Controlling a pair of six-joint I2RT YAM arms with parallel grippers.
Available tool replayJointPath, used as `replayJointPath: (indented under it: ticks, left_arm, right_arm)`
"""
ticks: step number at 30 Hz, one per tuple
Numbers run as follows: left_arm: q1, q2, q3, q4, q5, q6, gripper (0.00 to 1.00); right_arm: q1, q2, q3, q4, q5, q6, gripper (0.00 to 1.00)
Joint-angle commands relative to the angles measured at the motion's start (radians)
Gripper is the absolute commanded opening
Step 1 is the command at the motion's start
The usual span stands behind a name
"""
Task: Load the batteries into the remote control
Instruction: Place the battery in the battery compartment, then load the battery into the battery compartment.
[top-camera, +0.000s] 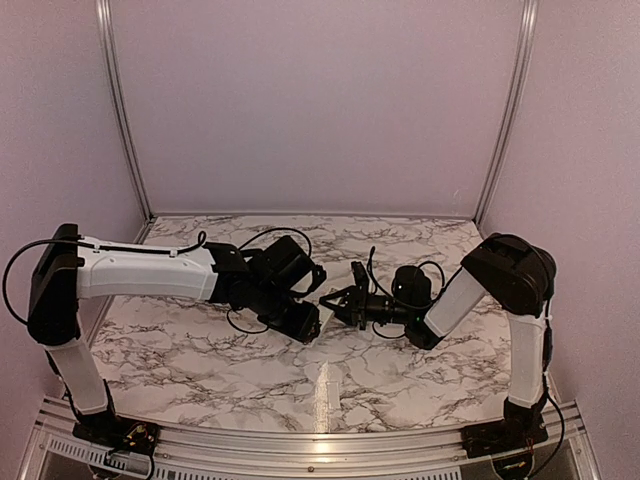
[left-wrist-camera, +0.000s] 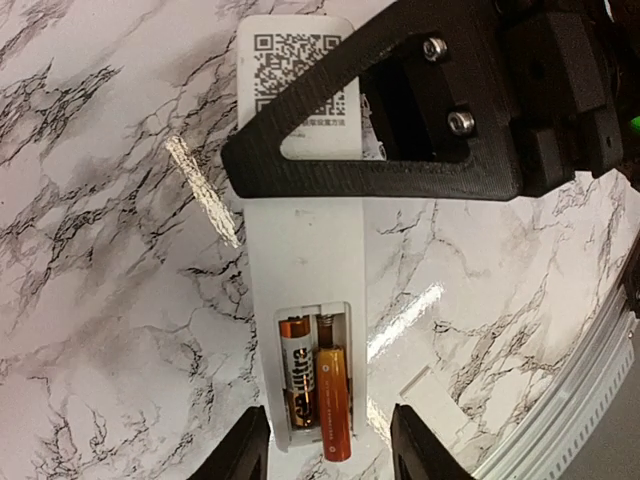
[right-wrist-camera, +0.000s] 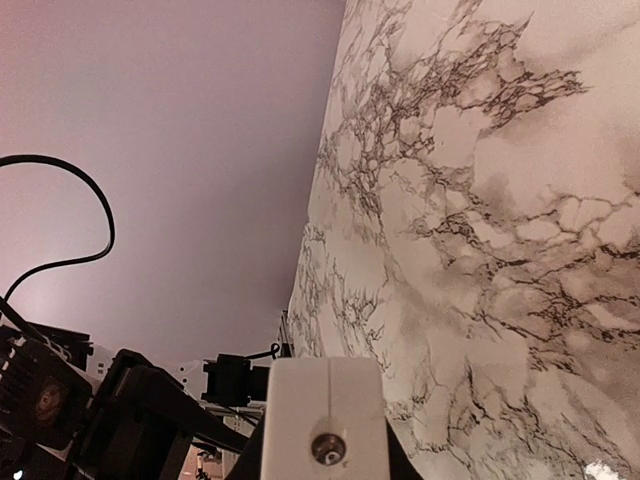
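Observation:
The remote control (left-wrist-camera: 305, 240) lies back up, a QR sticker at its far end and its battery bay open at the near end. One battery (left-wrist-camera: 297, 370) sits flat in the bay's left slot. A second, orange battery (left-wrist-camera: 336, 400) lies in the right slot, its near end sticking out past the remote's edge. My left gripper (left-wrist-camera: 332, 455) is open, one finger on each side of that end. My right gripper (right-wrist-camera: 325, 440) is shut on the remote (right-wrist-camera: 325, 400) at the sticker end, its black finger (left-wrist-camera: 400, 170) crossing the sticker. From above, both grippers meet mid-table (top-camera: 325, 312).
A small flat white piece (left-wrist-camera: 432, 393) lies on the marble table (top-camera: 200, 350) just right of the remote. The aluminium front rail (left-wrist-camera: 590, 400) runs close by. Pale walls enclose the table at the back and on both sides.

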Motion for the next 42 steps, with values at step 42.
replayJointPath:
  ticks: [42]
  left_arm:
    - [-0.106, -0.459, -0.537, 0.453, 0.001, 0.859, 0.2]
  right_arm:
    - [0.068, -0.057, 0.024, 0.043, -0.102, 0.049, 0.0]
